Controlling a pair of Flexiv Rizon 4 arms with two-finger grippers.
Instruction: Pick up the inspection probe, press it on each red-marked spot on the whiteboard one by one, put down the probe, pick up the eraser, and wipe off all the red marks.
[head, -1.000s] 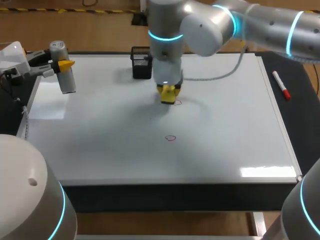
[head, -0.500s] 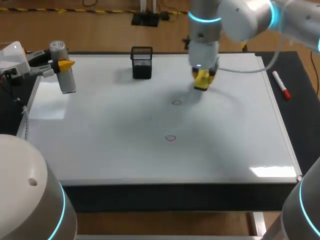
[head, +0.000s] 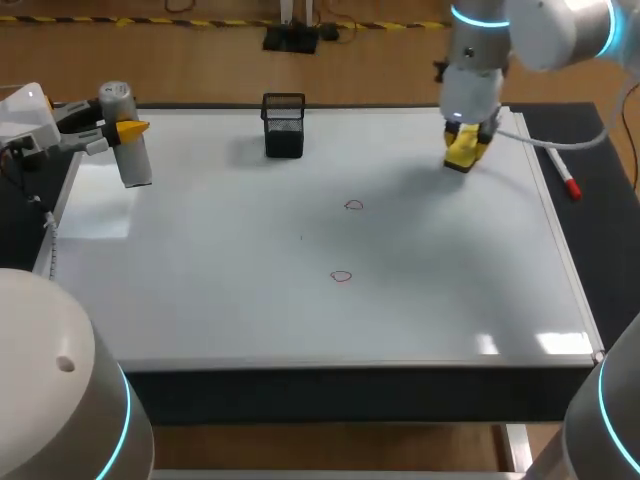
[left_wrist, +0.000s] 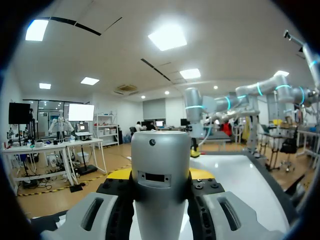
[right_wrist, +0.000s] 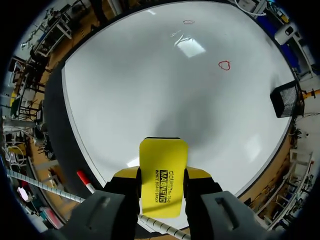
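Surface: white whiteboard lying flat on a dark table, with glare patches along its near edge and at its left side. Two red marks on it, both unwiped: far red mark near the board's centre, near red mark just in front of it, the two apart. Black mesh basket stands upright at the board's far edge, left of centre. A marker with a red cap lies on the table just off the board's right edge. Right gripper is over the far right part of the board, well apart from both marks; its fingers clamp the yellow eraser from two sides, confirmed in the right wrist view. Whether the eraser touches the board: it does not; a soft shadow lies ahead of it. A white cable runs from the right arm across the board's far right corner. Left gripper is at the board's far left corner, fingers closed on the silver probe, which hangs tip down. Nothing stands between eraser and marks.
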